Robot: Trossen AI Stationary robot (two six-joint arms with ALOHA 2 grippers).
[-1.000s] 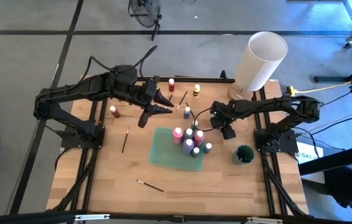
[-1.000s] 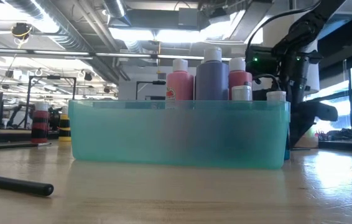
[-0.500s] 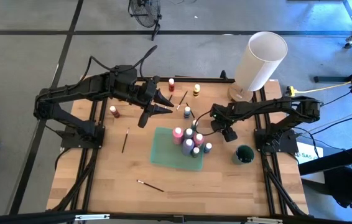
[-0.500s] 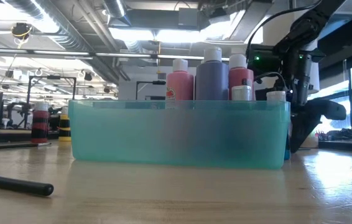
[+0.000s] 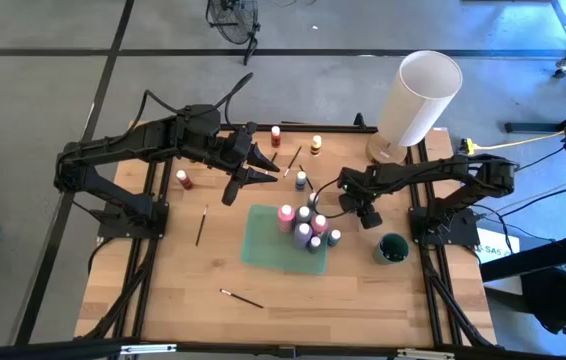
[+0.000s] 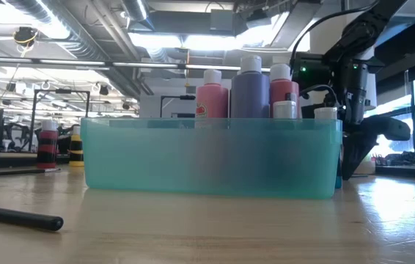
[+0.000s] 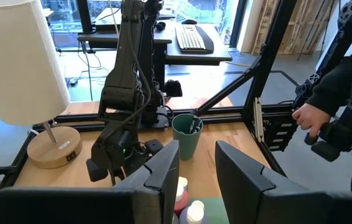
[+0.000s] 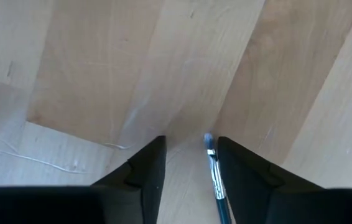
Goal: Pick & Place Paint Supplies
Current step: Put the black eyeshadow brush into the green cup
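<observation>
My right gripper (image 8: 190,140) points down at the pale, grained wood of the table (image 5: 163,280), just beside the tray's far right corner; my two blunt dark fingers (image 8: 148,162) stand apart with a gap much wider than the thin brush (image 8: 213,174) lying between them. That brush has a small bristle tip, a shiny metal collar and a dark handle, and it lies close to one finger – whether it touches I cannot tell. My left gripper (image 5: 275,170) hangs above the table's far side, its flat fingers (image 7: 163,165) also spread, with nothing in the slot between them. The tray (image 6: 211,158) is a shallow rectangle of clear teal plastic, and at its right end smooth round bottles (image 5: 306,228) stand upright and crowded: pink (image 6: 211,95), purple (image 6: 250,88) and red (image 6: 281,88) with white caps. Outside it, a red bottle (image 5: 276,133), a yellow one (image 5: 315,145) and a blue one (image 5: 301,180) stand near the far edge, and a dark red one (image 5: 183,180) is off to the left. One slim brush (image 5: 202,225) lies left of the tray, another (image 5: 241,298) towards the near edge – both flat on the wood. A round green cup (image 5: 393,248) sits right of the tray, and the tall white cylinder (image 5: 418,95) on its wooden base is at the far right corner
</observation>
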